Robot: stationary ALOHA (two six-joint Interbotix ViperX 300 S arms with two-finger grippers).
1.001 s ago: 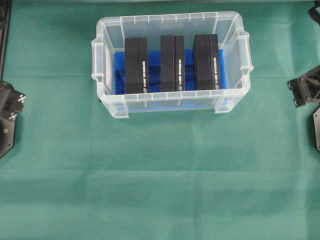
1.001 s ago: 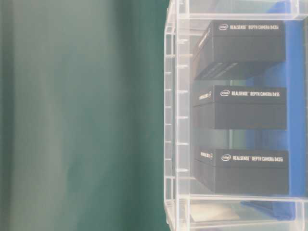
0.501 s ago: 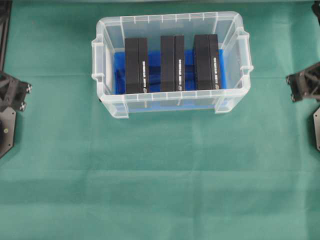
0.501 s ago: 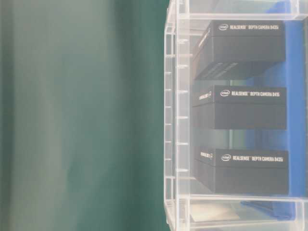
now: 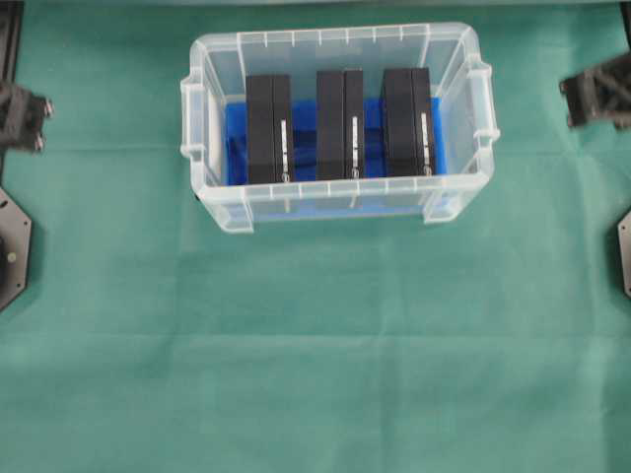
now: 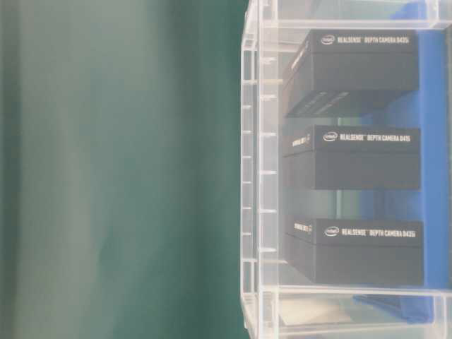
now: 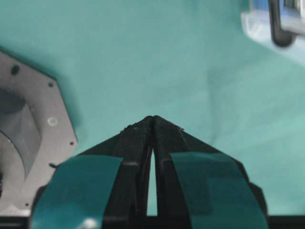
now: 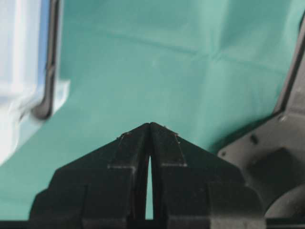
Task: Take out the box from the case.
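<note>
Three black boxes [image 5: 345,123] stand on edge in a row inside the clear case [image 5: 335,209] near the desk's [image 5: 315,355] far edge. The left end effector [image 7: 152,118] and right end effector [image 8: 150,125] hang over bare cloth at the desk's side edges, both pinched together, empty.

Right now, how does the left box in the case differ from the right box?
In the overhead view the left box stands nearest the case's left wall, the right box nearest its right wall. Both are black, on edge, parallel, with white lettering, on the blue cloth, untouched by either gripper.
</note>
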